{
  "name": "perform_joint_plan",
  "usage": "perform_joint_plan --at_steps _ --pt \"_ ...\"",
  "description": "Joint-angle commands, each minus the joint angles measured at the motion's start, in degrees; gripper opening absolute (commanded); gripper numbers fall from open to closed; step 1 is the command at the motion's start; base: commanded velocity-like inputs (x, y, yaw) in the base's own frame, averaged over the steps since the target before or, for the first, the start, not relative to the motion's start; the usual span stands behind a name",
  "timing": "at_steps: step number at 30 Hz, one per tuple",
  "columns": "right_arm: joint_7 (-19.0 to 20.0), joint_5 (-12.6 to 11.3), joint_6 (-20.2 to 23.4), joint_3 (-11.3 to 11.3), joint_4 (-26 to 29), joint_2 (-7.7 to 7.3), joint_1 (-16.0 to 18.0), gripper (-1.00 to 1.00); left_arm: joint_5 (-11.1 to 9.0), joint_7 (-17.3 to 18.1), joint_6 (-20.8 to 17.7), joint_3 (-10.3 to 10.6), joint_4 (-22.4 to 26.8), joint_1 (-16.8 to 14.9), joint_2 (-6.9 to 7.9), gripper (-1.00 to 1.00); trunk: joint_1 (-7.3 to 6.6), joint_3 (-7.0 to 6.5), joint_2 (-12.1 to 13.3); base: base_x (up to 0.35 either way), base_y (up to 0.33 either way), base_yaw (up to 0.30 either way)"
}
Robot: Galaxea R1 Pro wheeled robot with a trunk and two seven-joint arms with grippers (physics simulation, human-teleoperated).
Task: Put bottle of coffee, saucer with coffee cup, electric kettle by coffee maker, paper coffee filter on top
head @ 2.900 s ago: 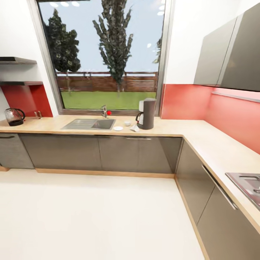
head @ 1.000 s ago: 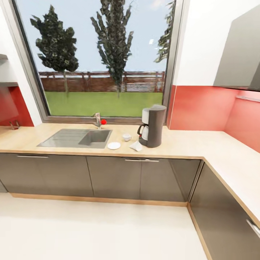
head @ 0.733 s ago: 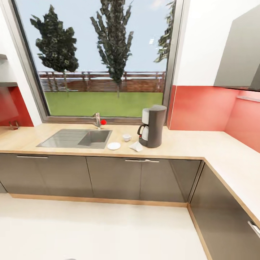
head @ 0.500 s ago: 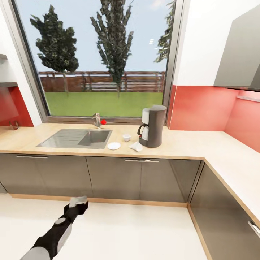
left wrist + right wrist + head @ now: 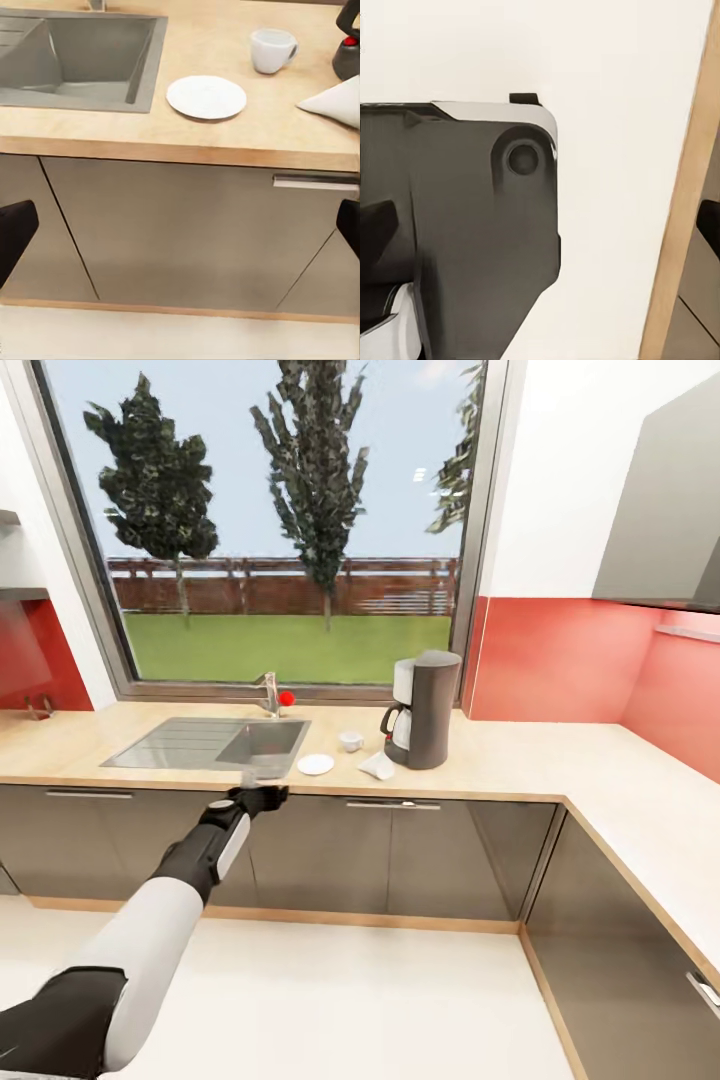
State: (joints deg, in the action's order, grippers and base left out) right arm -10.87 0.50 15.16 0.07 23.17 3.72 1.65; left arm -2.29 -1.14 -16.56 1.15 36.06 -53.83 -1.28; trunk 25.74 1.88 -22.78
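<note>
**Left arm now lifted toward the counter edge**

The window (image 5: 290,530) takes up the upper half of the head view, with the wooden countertop (image 5: 560,760) running beneath it and turning the corner at 3 o'clock. Grey cabinet fronts (image 5: 330,855) hang under the counter. The sink (image 5: 215,742) sits at about 9 o'clock from the picture's middle, its faucet (image 5: 268,692) behind it.

The left arm (image 5: 150,930) enters from 7 o'clock and reaches up across the cabinet fronts. Half a second ago it was low over the floor; now the left gripper (image 5: 258,785) is at the height of the counter edge, just in front of the sink's right end. In the left wrist view its two dark fingertips (image 5: 15,229) stand wide apart at the picture's sides with nothing between them.

The coffee maker (image 5: 425,708) stands upright on the countertop at 2 o'clock from the gripper, unmoved. At 7 o'clock of it, touching or just beside its base, lies the white paper coffee filter (image 5: 378,765). The coffee cup (image 5: 351,740) stands near it, apart from the saucer (image 5: 316,764), which lies flat near the sink's right rim.

The right gripper (image 5: 540,225) looks over pale floor and part of the robot's dark body; its dark fingertips sit wide apart at the picture's edges.
</note>
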Motion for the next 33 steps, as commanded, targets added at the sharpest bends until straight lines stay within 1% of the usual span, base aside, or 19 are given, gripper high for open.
perform_joint_plan --at_steps 1,3,5,9,12,16,20,25,29,33 --pt "-0.19 0.04 0.39 0.03 -0.25 0.53 0.03 1.00 -0.16 -0.16 -0.44 0.27 0.32 0.24 0.04 1.00 0.04 0.14 -0.13 0.000 0.000 0.000" --pt "-0.25 0.03 0.40 0.02 -0.18 1.32 0.02 1.00 -0.16 -0.17 -0.45 0.21 0.42 0.39 0.04 1.00 0.04 0.14 -0.13 0.000 0.000 0.000" --pt "-0.25 0.00 0.36 -0.05 -0.05 1.74 0.02 1.00 -0.24 -0.18 -0.43 0.17 0.46 0.43 0.04 1.00 0.04 0.14 -0.13 0.000 0.000 0.000" --pt "-0.21 -0.13 -0.58 -0.22 -0.37 2.17 0.02 1.00 -0.34 -0.12 -0.47 0.23 0.49 0.07 -0.10 1.00 0.04 0.14 -0.13 0.043 0.000 0.000" --pt "-0.21 -0.14 -2.60 -0.24 -0.33 2.23 0.02 1.00 -0.30 -0.14 -0.48 0.30 0.50 -0.23 -0.57 1.00 0.04 0.14 -0.13 0.245 0.000 0.000" --pt "-0.14 -0.09 -5.79 -0.26 -0.47 2.16 0.02 1.00 -0.20 -0.19 -0.51 0.40 0.56 -0.55 -1.58 1.00 0.04 0.14 -0.13 0.312 0.000 0.000" --pt "-0.12 0.00 -8.49 -0.04 -0.57 2.23 0.02 1.00 -0.11 -0.51 -0.57 0.36 0.58 -0.64 -1.78 1.00 0.04 0.14 -0.13 0.332 0.000 0.000" --pt "-0.11 0.02 -9.18 0.01 -0.67 2.26 0.02 1.00 0.11 -0.85 -0.58 0.34 0.52 -0.43 -1.80 1.00 0.04 0.14 -0.13 0.333 -0.013 0.000" --pt "-0.12 0.03 -9.33 0.02 -2.47 2.26 0.02 1.00 0.17 -1.12 -0.58 0.18 0.50 0.05 -1.74 1.00 0.04 0.14 -0.13 0.282 -0.141 0.000" --pt "-0.05 0.03 -9.35 0.06 -2.95 2.26 0.02 1.00 0.17 -1.14 -0.52 0.09 0.44 0.25 -1.72 1.00 0.04 0.14 -0.13 0.274 -0.165 -0.002"
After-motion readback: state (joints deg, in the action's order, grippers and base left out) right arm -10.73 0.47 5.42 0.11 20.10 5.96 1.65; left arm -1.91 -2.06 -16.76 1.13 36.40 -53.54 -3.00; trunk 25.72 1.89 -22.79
